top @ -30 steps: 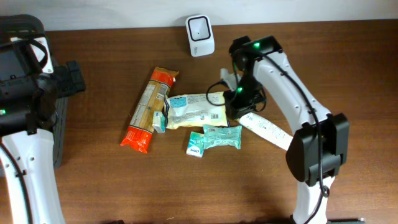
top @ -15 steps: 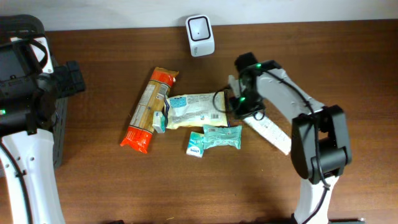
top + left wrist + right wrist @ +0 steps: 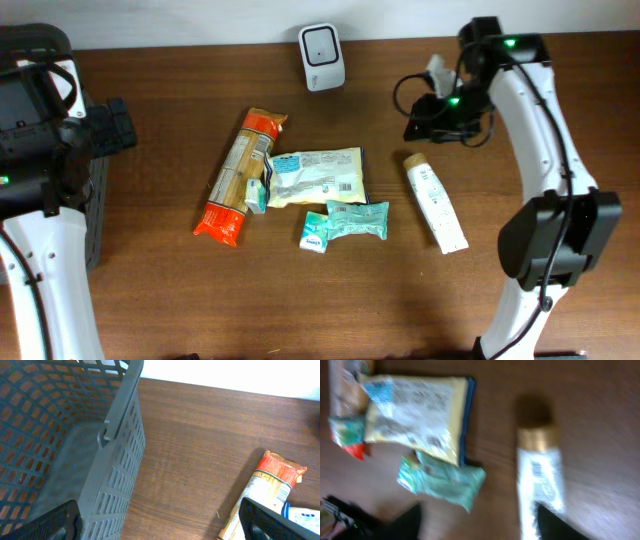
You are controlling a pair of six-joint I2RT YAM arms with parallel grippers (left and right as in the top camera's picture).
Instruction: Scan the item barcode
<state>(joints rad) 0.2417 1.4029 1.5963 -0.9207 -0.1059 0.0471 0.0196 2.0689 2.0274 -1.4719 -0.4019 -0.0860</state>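
Both grippers, mine, left (image 3: 160, 530) and right (image 3: 425, 118), stand parted, empty. One tube (image 3: 436, 201), four packets, one scanner (image 3: 322, 43); labels blurred.

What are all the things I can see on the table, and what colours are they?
barcode scanner: 1, white with a dark face, far edge of the table
pasta packet: 1, orange and beige, left of the group
snack bag: 1, pale yellow, middle of the group
teal packet: 1, teal, in front of the snack bag
small carton: 1, white and teal, beside the teal packet
small pack: 1, white and teal, between pasta packet and snack bag
tube: 1, white with a gold cap, lying right of the group
basket: 1, grey, left end of the table
left gripper: 1, black, open, by the basket
right gripper: 1, black, empty, above the tube's cap end
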